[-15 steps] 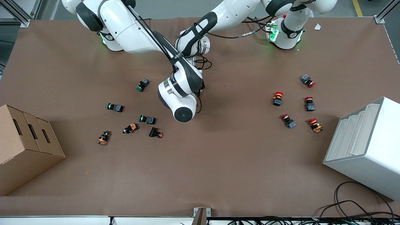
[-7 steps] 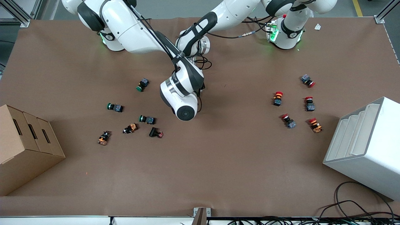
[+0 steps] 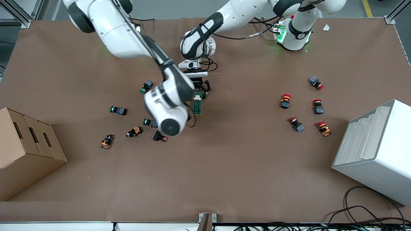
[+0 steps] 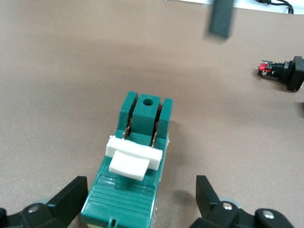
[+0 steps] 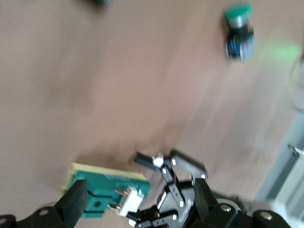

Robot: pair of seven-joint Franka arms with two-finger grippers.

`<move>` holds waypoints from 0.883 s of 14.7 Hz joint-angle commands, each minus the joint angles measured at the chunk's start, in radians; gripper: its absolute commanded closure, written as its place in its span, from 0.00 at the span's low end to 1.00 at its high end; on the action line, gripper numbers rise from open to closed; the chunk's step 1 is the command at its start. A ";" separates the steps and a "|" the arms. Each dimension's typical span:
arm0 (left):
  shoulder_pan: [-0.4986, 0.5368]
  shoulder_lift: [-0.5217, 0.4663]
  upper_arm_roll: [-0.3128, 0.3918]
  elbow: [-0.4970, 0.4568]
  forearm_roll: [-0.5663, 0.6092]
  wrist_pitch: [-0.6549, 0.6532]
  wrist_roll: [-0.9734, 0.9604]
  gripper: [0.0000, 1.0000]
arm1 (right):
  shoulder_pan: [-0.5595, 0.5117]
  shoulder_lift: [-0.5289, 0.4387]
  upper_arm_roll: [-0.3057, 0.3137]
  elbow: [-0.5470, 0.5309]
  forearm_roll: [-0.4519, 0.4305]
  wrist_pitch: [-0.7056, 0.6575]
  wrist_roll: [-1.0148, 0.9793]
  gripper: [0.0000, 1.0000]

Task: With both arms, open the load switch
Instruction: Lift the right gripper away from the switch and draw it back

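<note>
The load switch (image 3: 197, 106) is a dark green block with a white lever, lying flat near the middle of the table. In the left wrist view the load switch (image 4: 137, 166) sits between the fingers of my left gripper (image 4: 141, 191), which is open and straddles the end of the block beside the lever, with a clear gap on one side. In the front view my left gripper (image 3: 201, 87) stands low over the switch. My right gripper (image 5: 138, 202) is open and hovers over the load switch (image 5: 102, 190) and the left gripper's black fingers (image 5: 183, 166).
Green, orange and black push buttons (image 3: 151, 122) lie scattered toward the right arm's end, close under the right wrist. Red-capped buttons (image 3: 285, 101) lie toward the left arm's end. A cardboard box (image 3: 25, 150) and a white rack (image 3: 379, 150) stand at the table's ends.
My right arm has shifted a little toward its own end of the table, uncovering the load switch and the left gripper. The left arm has stayed put.
</note>
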 commanded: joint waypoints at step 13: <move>0.138 -0.301 -0.003 0.091 -0.631 0.005 0.646 0.00 | -0.373 -0.433 0.016 -0.289 -0.304 0.180 -1.156 0.00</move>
